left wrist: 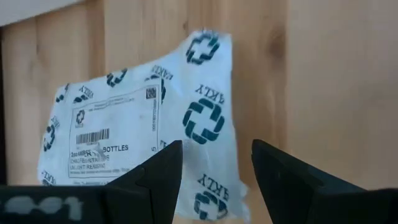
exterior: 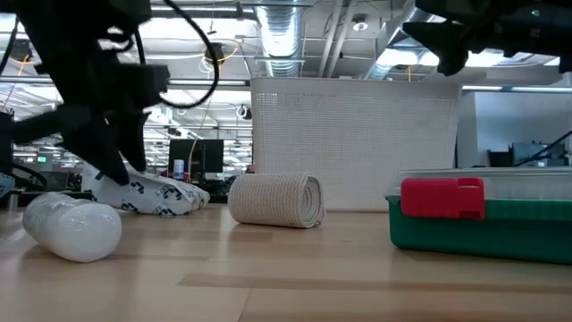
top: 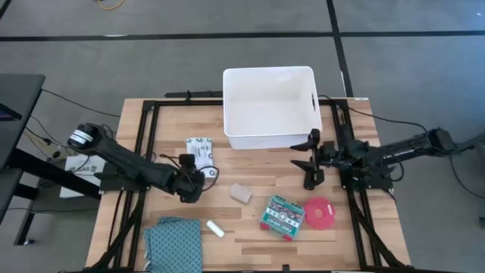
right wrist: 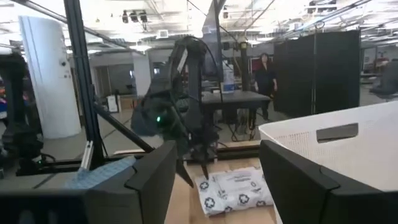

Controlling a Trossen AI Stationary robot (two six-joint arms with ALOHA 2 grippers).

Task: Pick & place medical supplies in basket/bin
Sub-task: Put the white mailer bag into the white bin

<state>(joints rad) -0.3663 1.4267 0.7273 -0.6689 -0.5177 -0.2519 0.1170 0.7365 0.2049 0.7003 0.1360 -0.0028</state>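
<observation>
The flat white patterned packet (top: 199, 150) (left wrist: 134, 134) lies flat on the table, left of the white bin (top: 269, 106). My left gripper (top: 198, 177) (left wrist: 216, 158) is open just near of the packet, with the packet's near corner showing between its fingers. My right gripper (top: 309, 161) (right wrist: 217, 171) hangs open in the air off the bin's near right corner. The beige roll (top: 241, 192) (exterior: 277, 199), the white roll (top: 215, 228) (exterior: 71, 228), the green-and-red pack (top: 282, 215) (exterior: 483, 219) and the pink disc (top: 319, 213) lie on the table near of the bin. My left gripper stands open at the packet's near corner (left wrist: 214, 186), coming down slanting from the table's left side. I cannot tell whether a finger (exterior: 114, 168) touches the packet, which lies flat on the table.
A folded teal cloth (top: 173, 241) lies at the near left corner. Black frame rails (top: 144, 144) run along the table's left, right and far sides. Bare wood lies between the packet and the beige roll. A person (right wrist: 266, 78) stands far off in the room.
</observation>
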